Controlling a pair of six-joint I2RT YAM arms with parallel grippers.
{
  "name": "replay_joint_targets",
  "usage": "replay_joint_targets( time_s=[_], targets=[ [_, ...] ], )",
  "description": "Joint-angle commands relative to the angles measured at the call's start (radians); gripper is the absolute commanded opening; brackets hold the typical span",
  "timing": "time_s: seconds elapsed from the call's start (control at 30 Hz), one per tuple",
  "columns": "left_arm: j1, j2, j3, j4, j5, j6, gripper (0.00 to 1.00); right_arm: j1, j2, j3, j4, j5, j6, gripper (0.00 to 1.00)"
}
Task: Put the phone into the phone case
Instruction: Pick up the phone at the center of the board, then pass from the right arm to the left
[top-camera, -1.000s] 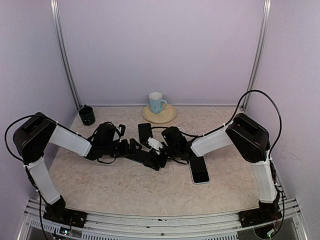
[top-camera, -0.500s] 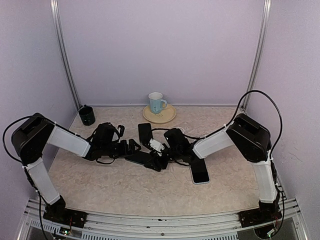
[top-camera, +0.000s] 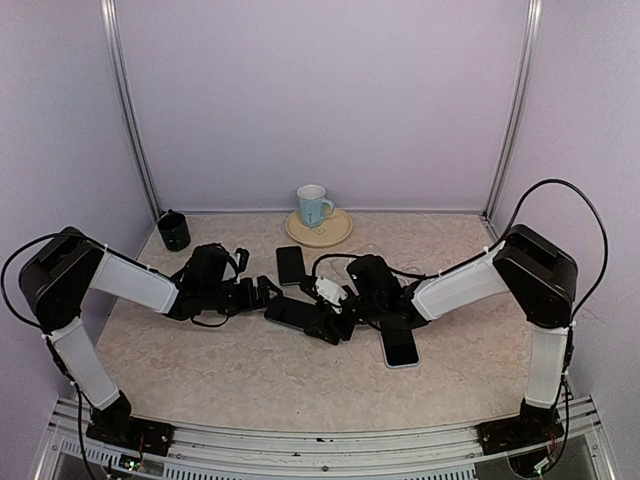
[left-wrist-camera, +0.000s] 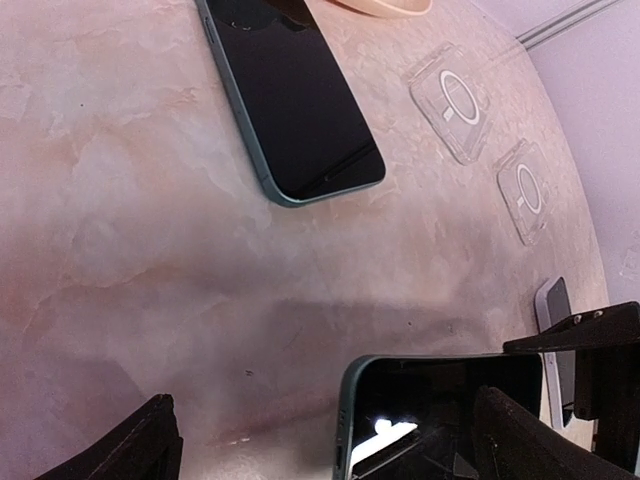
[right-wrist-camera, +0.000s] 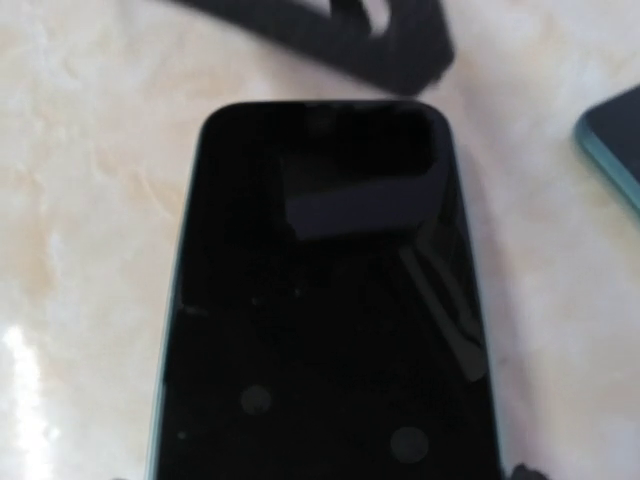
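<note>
A dark phone (top-camera: 298, 315) with a teal edge is held by my right gripper just off the table, between my two grippers. In the right wrist view this phone (right-wrist-camera: 320, 300) fills the space between the jaws, and my right gripper (right-wrist-camera: 320, 476) is closed against its long sides. In the left wrist view its end (left-wrist-camera: 440, 400) reaches in between the fingers of my wide-open left gripper (left-wrist-camera: 335, 450), nearer the right finger. From above, the left gripper (top-camera: 262, 293) is left of the phone and the right gripper (top-camera: 335, 318) is over its right part. Two clear phone cases (left-wrist-camera: 455, 100) (left-wrist-camera: 525, 190) lie further back.
A second dark phone (top-camera: 290, 264) lies behind the grippers. A third phone with a white rim (top-camera: 400, 346) lies to the right under the right arm. At the back stand a blue mug (top-camera: 313, 205) on a plate (top-camera: 335, 232) and a dark cup (top-camera: 174, 230).
The right arm has swung to the right and its gripper has narrowed around the phone. The left arm has hardly moved.
</note>
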Motion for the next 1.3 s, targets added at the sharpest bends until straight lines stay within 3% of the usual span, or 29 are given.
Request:
replay_joint_targets(
  time_s=[0.0, 0.33, 0.8, 1.13, 1.27],
  targets=[
    [-0.001, -0.041, -0.008, 0.020, 0.064, -0.009, 0.99, 0.019, -0.114, -0.032, 0.078, 0.047, -0.038, 0.44],
    [-0.017, -0.088, -0.018, 0.184, 0.300, -0.039, 0.99, 0.046, -0.213, -0.105, 0.096, 0.115, -0.104, 0.44],
    [-0.053, -0.081, 0.033, 0.201, 0.504, -0.039, 0.89, 0.083, -0.351, -0.217, 0.151, 0.209, -0.182, 0.45],
    [-0.061, -0.068, 0.045, 0.247, 0.579, -0.057, 0.64, 0.090, -0.361, -0.242, 0.165, 0.216, -0.213, 0.45],
    [-0.061, -0.055, 0.046, 0.266, 0.602, -0.068, 0.42, 0.090, -0.367, -0.251, 0.172, 0.212, -0.219, 0.46]
  ],
)
